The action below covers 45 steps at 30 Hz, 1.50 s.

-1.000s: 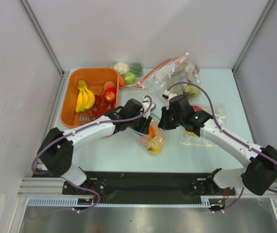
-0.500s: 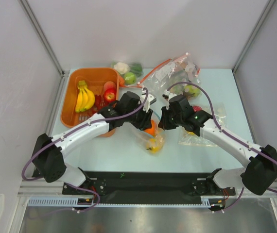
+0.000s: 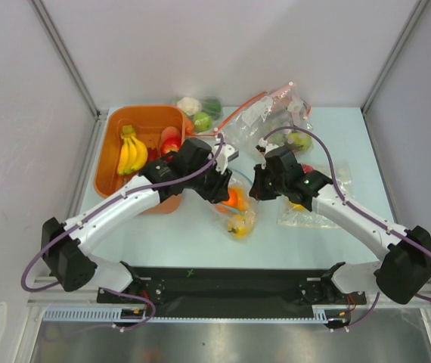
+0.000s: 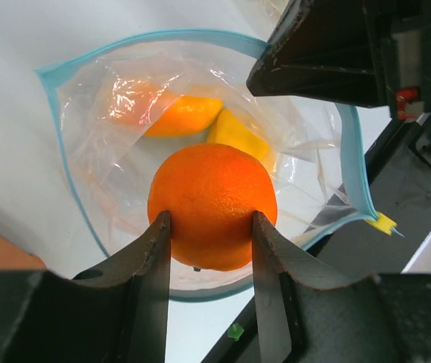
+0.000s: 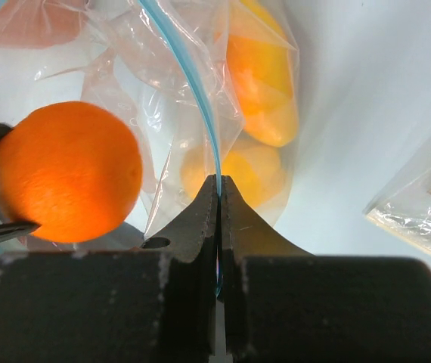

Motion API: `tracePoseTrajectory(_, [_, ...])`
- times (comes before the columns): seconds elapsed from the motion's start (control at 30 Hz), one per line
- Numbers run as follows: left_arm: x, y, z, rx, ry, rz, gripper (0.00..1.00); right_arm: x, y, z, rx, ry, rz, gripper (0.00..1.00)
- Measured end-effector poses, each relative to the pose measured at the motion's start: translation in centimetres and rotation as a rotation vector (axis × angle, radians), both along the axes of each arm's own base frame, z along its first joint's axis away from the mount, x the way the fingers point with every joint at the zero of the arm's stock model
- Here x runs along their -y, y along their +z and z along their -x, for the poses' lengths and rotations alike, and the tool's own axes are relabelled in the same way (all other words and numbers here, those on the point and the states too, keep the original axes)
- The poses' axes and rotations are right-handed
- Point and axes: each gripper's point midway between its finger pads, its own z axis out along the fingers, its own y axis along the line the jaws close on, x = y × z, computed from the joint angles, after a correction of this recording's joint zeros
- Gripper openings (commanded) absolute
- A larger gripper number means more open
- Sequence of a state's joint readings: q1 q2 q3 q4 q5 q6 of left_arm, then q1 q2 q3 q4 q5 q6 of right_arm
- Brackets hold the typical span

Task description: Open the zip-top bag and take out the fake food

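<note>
Top view high, looking down; 2 wrist views close, sharing orange

Orange basket (red apple inside) near crumpled clear bags.

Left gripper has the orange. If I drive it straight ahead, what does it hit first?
The left gripper, shut on the orange, points into the open bag. Straight on, it would probably push the orange into the yellow pieces inside; how deep they lie is unclear.
</note>
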<state>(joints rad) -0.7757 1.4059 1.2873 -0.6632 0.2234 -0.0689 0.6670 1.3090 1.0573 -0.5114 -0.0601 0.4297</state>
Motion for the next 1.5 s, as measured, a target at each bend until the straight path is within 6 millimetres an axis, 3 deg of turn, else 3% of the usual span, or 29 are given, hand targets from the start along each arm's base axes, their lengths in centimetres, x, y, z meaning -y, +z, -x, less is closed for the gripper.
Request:
tracePoseTrajectory(0.4, [-0.3,4.9,0.5,0.059,0.010,0.106,0.00,0.1,-0.1,-0.1,-0.002,-0.003,0.000,0.00])
tracePoseTrajectory(0.63, [-1.4,8.1,-1.6,0.097,0.082,0.179,0.00,0.0,-0.1,0.0,-0.004,0.000,-0.001,0.00])
tracePoseTrajectory(0.8, [-4.5,11.4,-5.2,0.164,0.201,0.221,0.00,0.1,-0.3,0.1,-0.013,0.000,-0.001,0.00])
tracePoseTrajectory(0.97, [-9.4,14.0,-9.0,0.245,0.358,0.234,0.00,0.0,-0.4,0.2,-0.016,0.002,-0.002,0.00])
tracePoseTrajectory(1.1, [-14.1,12.8,-11.3,0.265,0.514,0.187,0.00,0.0,-0.4,0.2,-0.016,0.003,-0.002,0.00])
tracePoseTrajectory(1.23, [-18.6,8.0,-12.4,0.203,0.672,0.087,0.00,0.0,-0.4,0.2,-0.015,0.003,-0.002,0.00])
tracePoseTrajectory(1.27, [-19.4,6.7,-12.4,0.182,0.704,0.055,0.02,0.0,-0.4,0.2,-0.015,0.003,-0.001,0.00])
tracePoseTrajectory(1.3, [-20.0,5.4,-12.3,0.160,0.725,0.026,0.11,0.0,-0.4,0.2,-0.015,0.003,-0.001,0.00])
tracePoseTrajectory(1.33, [-20.2,4.6,-12.2,0.146,0.736,0.007,0.30,0.1,-0.4,0.2,-0.015,0.003,-0.001,0.00])
tracePoseTrajectory(1.4, [-20.8,3.0,-12.0,0.120,0.758,-0.033,0.48,0.1,-0.4,0.2,-0.015,0.003,-0.001,0.00])
tracePoseTrajectory(1.43, [-21.0,2.4,-12.0,0.108,0.765,-0.046,0.61,0.1,-0.4,0.2,-0.014,0.004,0.000,0.00])
tracePoseTrajectory(1.47, [-21.2,1.9,-11.9,0.102,0.772,-0.059,0.65,0.1,-0.4,0.2,-0.013,0.004,0.001,0.00])
tracePoseTrajectory(1.5, [-21.3,1.7,-11.9,0.097,0.780,-0.065,0.84,0.1,-0.4,0.1,-0.012,0.005,0.002,0.00])
